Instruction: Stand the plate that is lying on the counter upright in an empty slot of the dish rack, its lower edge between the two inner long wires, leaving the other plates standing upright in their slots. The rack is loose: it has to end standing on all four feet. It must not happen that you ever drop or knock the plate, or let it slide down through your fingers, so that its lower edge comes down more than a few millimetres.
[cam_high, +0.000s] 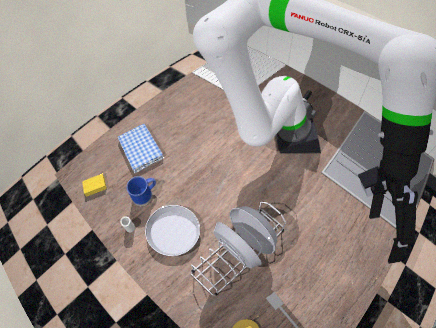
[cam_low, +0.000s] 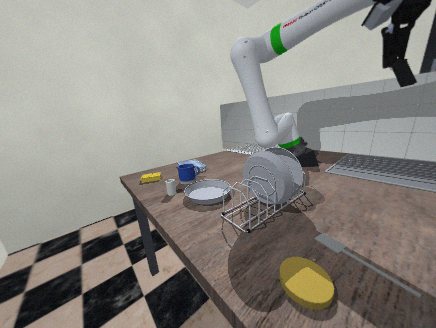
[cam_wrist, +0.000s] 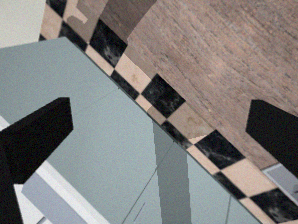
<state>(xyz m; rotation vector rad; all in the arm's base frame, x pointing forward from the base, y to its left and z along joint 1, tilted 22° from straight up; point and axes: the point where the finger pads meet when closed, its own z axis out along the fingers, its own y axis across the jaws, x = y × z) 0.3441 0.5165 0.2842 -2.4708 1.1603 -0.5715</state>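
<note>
A grey plate (cam_high: 172, 230) lies flat on the wooden counter, left of the wire dish rack (cam_high: 239, 250); it also shows in the exterior view (cam_low: 206, 191). Two grey plates (cam_high: 252, 234) stand upright in the rack (cam_low: 265, 200), and its near slots are empty. My gripper (cam_high: 395, 220) is open and empty, high in the air above the counter's right edge, far from the plate and rack. It also shows at the top right of the exterior view (cam_low: 400, 45). The wrist view shows only its two black fingers over the counter edge, floor tiles and wall.
A blue mug (cam_high: 140, 190), a small white cup (cam_high: 127, 224), a yellow sponge (cam_high: 94, 184) and a checked cloth (cam_high: 140, 147) lie left of the plate. A yellow disc (cam_low: 306, 282) and a spatula (cam_low: 360, 262) lie in front. A grey drain board (cam_high: 370, 155) lies at the right.
</note>
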